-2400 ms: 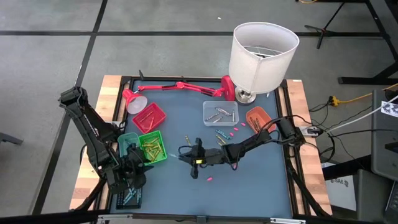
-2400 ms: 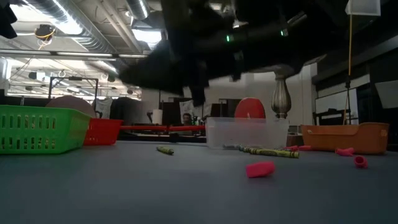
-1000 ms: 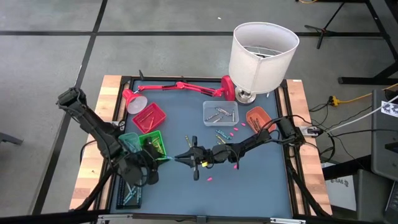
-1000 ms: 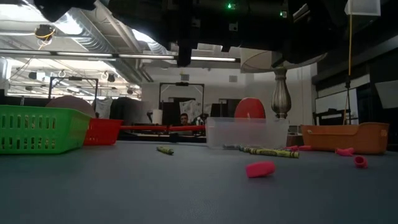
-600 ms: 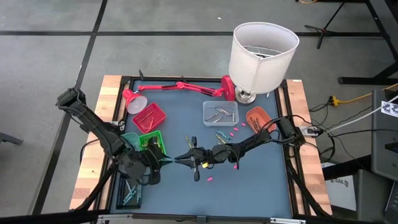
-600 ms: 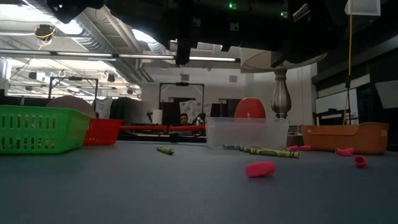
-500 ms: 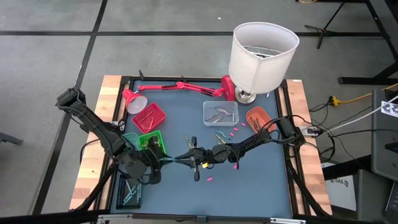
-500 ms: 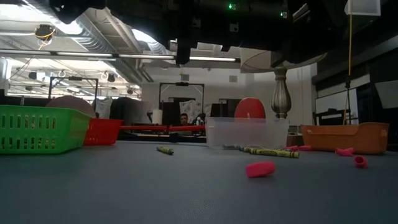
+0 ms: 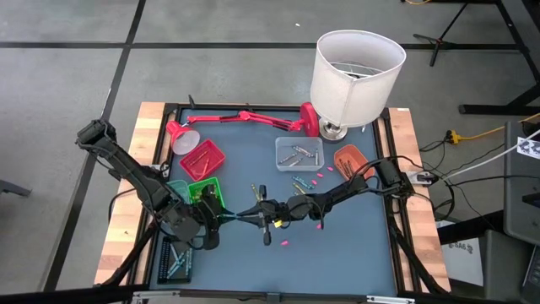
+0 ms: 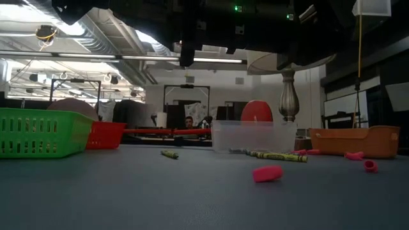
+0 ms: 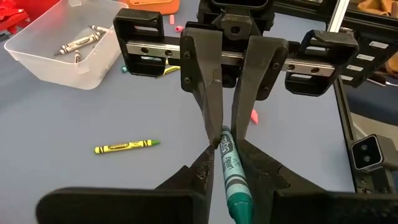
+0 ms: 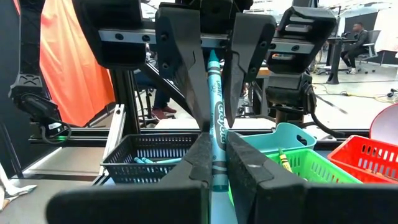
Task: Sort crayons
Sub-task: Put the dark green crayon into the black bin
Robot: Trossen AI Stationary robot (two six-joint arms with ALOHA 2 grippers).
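Above the blue tabletop (image 9: 253, 169), the left tool (image 9: 221, 218) and right tool (image 9: 253, 214) meet tip to tip, both pinching one teal crayon (image 11: 232, 175).

High view: looks straight down on my whole worktop (image 9: 337, 245) and both arms.
Low view: level across the worktop, facing the room.
Left wrist: close, facing my right hand (image 11: 226, 134).
Right wrist: close, facing my left hand (image 12: 211, 124).
Shared: the teal crayon (image 11: 232, 171), seen from both wrists.
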